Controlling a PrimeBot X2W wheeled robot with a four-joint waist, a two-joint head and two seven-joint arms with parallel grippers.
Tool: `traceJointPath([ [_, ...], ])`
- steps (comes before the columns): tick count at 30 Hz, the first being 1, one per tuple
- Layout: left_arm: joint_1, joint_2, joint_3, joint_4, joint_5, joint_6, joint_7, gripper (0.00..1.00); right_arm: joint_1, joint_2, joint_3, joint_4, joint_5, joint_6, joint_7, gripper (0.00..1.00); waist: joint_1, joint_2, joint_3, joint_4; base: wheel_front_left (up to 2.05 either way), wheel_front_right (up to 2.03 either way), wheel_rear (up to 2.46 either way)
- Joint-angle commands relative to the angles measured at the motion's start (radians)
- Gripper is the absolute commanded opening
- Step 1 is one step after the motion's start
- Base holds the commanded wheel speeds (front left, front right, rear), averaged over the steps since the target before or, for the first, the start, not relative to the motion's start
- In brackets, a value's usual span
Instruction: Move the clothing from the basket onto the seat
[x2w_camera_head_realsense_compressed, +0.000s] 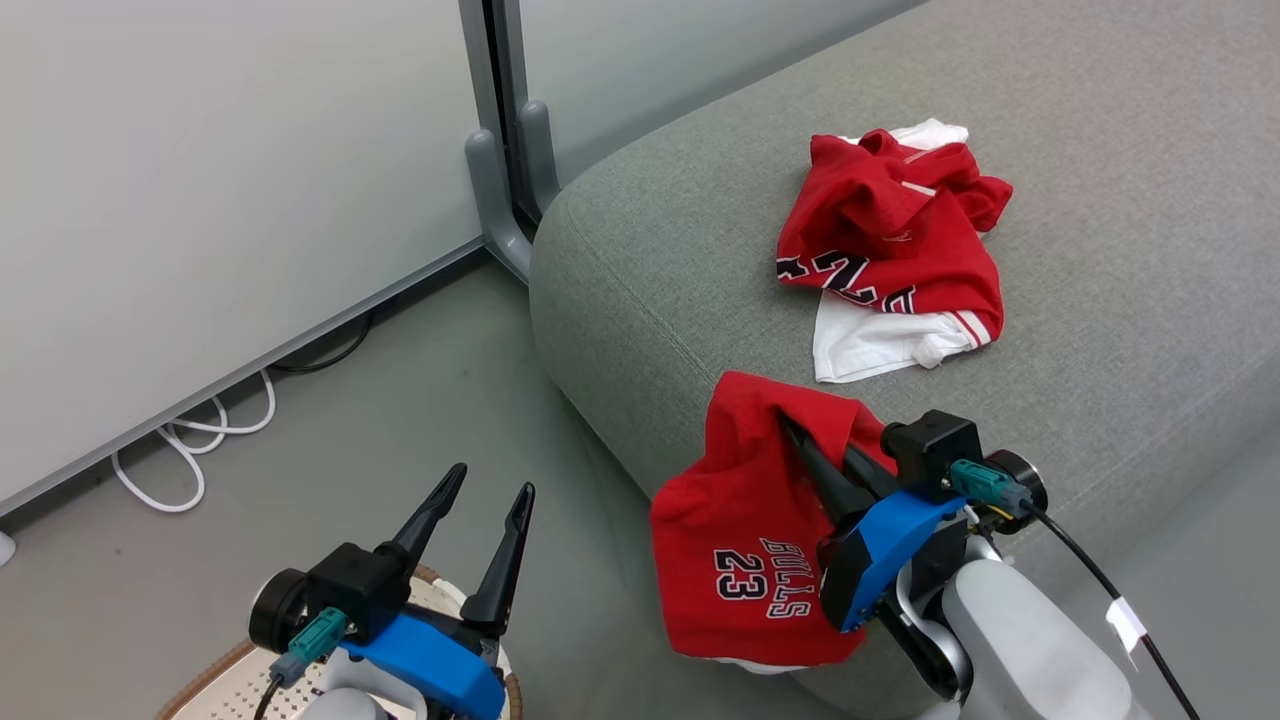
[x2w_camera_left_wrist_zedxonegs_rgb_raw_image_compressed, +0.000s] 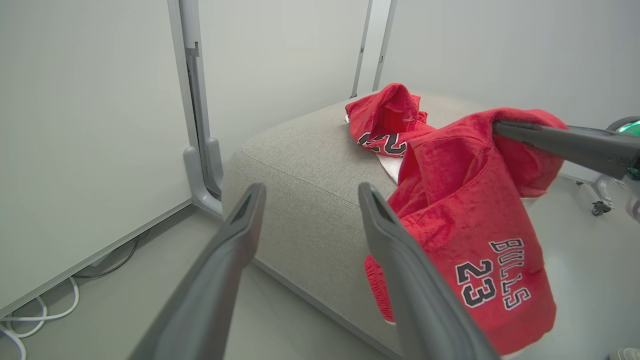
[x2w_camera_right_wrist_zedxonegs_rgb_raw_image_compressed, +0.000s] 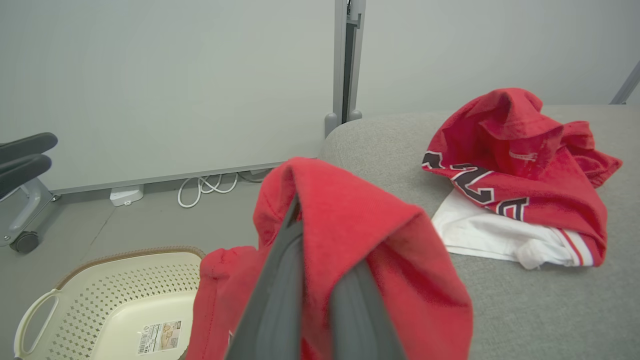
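Observation:
My right gripper (x2w_camera_head_realsense_compressed: 800, 440) is shut on a red "BULLS 23" shirt (x2w_camera_head_realsense_compressed: 740, 540). The shirt hangs over the near edge of the grey seat (x2w_camera_head_realsense_compressed: 650, 250), with its top bunched round the fingertips (x2w_camera_right_wrist_zedxonegs_rgb_raw_image_compressed: 296, 220). A second red shirt (x2w_camera_head_realsense_compressed: 890, 230) lies crumpled on the seat over a white cloth piece (x2w_camera_head_realsense_compressed: 870, 345). My left gripper (x2w_camera_head_realsense_compressed: 492, 482) stands open with nothing in it, above the cream basket (x2w_camera_head_realsense_compressed: 230, 680). The basket (x2w_camera_right_wrist_zedxonegs_rgb_raw_image_compressed: 125, 285) sits on the floor to the left of the held shirt (x2w_camera_right_wrist_zedxonegs_rgb_raw_image_compressed: 350, 220), with its paper label (x2w_camera_right_wrist_zedxonegs_rgb_raw_image_compressed: 160, 337) showing.
A white partition wall with a grey post foot (x2w_camera_head_realsense_compressed: 495, 190) stands left of the seat's corner. White cables (x2w_camera_head_realsense_compressed: 190, 450) lie on the floor along the wall. A grey caster foot (x2w_camera_right_wrist_zedxonegs_rgb_raw_image_compressed: 22, 242) stands at the left of the right wrist view.

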Motion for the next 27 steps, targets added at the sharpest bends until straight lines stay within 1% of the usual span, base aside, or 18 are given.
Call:
traceJointPath([
  [1,-0.012,0.014,-0.005,0.006,-0.004,-0.003,-0.003,1.00,0.009,0.006,-0.005,-0.006,-0.009,0.000,-0.008,0.00,0.0000,0.0000,0.011,-0.007,0.00,0.00,0.00],
  [11,-0.049,0.030,-0.043,0.026,-0.027,-0.003,-0.003,1.00,0.029,0.021,-0.046,-0.025,-0.026,0.000,-0.005,0.00,0.0000,0.0000,0.032,-0.012,0.00,0.00,0.00],
  [14,-0.049,0.033,-0.043,0.023,-0.026,-0.003,-0.003,1.00,-0.008,0.013,-0.071,-0.032,-0.017,0.000,0.004,0.00,0.0000,0.0000,0.041,-0.012,0.00,0.00,0.00],
  [20,-0.051,0.059,-0.034,-0.004,-0.009,-0.003,-0.003,1.00,-0.181,-0.042,-0.145,-0.026,-0.005,0.000,0.047,0.00,0.0000,0.0000,0.099,-0.014,0.00,0.00,0.00],
  [23,-0.075,0.069,-0.057,-0.022,0.005,-0.003,-0.003,1.00,-0.290,-0.090,-0.218,0.003,0.037,0.000,0.060,0.00,0.0000,0.0000,0.154,0.016,0.00,0.00,0.00],
  [27,-0.130,0.096,-0.107,-0.034,0.011,-0.004,-0.003,1.00,-0.436,-0.181,-0.332,0.072,0.034,0.000,0.056,0.00,0.0000,0.0000,0.238,0.072,0.00,0.00,0.00],
])
